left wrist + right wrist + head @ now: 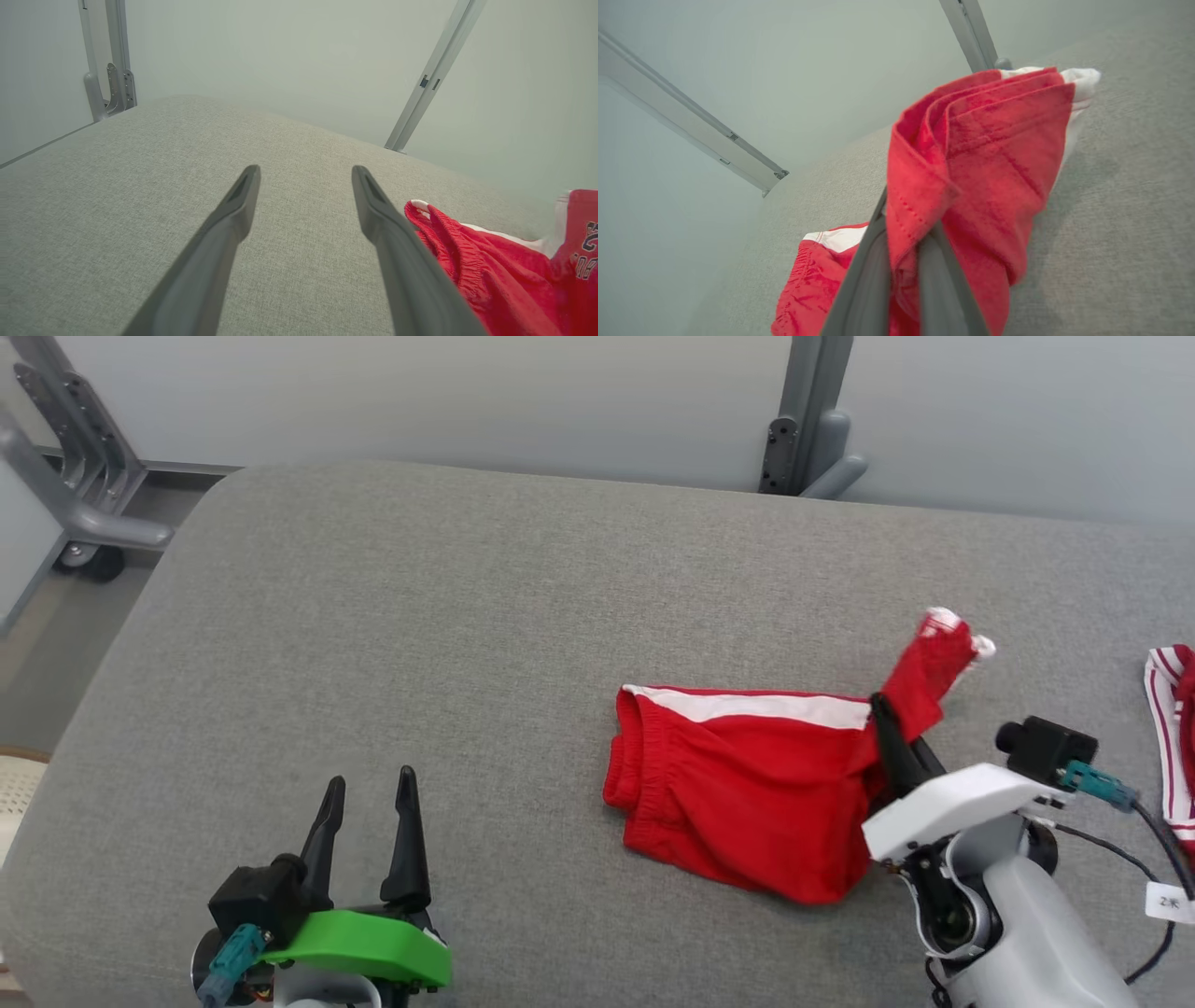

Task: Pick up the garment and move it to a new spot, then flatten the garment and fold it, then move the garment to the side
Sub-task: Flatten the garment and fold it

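The garment (pixel 747 779) is a pair of red shorts with a white side stripe, lying right of centre on the grey cushioned surface (pixel 420 644). My right gripper (pixel 887 719) is shut on the garment's right end, and a bunch of red cloth (pixel 985 163) stands up over the fingers, lifted off the surface. At the lower left my left gripper (pixel 369 793) stands open above bare grey fabric, well apart from the garment. In the left wrist view the garment's waistband (pixel 467 261) lies just right of that gripper's (pixel 303 175) right finger.
Another red and white striped cloth (pixel 1172 728) lies at the right edge of the surface. Grey metal frame legs (pixel 812 420) stand behind the surface against a pale wall. The surface's left edge drops to the floor near a wheeled stand (pixel 84 513).
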